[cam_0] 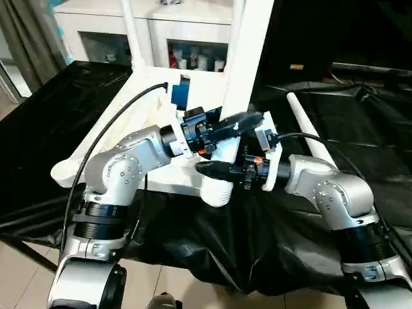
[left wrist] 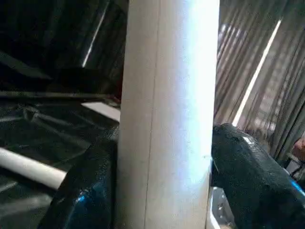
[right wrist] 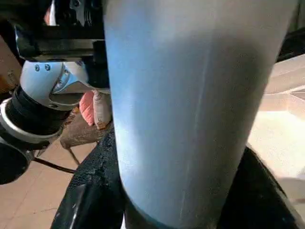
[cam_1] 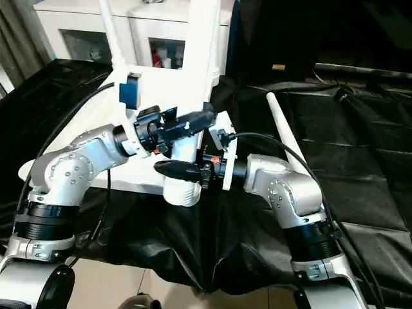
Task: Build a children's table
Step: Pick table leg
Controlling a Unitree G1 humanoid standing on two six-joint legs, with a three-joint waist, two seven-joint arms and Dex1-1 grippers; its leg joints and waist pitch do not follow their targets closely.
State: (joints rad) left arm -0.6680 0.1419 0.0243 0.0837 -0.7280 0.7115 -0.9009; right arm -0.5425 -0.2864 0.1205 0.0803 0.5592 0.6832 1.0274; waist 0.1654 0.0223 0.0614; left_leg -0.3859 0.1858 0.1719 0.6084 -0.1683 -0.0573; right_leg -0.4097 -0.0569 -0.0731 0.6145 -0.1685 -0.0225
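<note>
The children's table lies upside down on black cloth, the rimmed underside of its white top [cam_0: 138,116] facing up. A thick white leg [cam_0: 248,58] stands upright at its near corner, its base [cam_0: 219,188] at the table's front edge. My left gripper [cam_0: 241,122] reaches across from the left, and its black fingers [left wrist: 90,191] lie against both sides of the leg [left wrist: 167,114]. Just below it, my right gripper [cam_0: 215,168] comes in from the right and is shut on the same leg [right wrist: 190,105] near the base. A thinner leg [cam_0: 131,32] stands at the far corner.
A loose white leg [cam_0: 309,132] lies on the black cloth to the right of the table. A white cabinet with glass doors [cam_0: 187,26] stands behind. The cloth's front edge hangs over tiled floor [cam_0: 19,277]. A black cable [cam_0: 109,129] loops over my left forearm.
</note>
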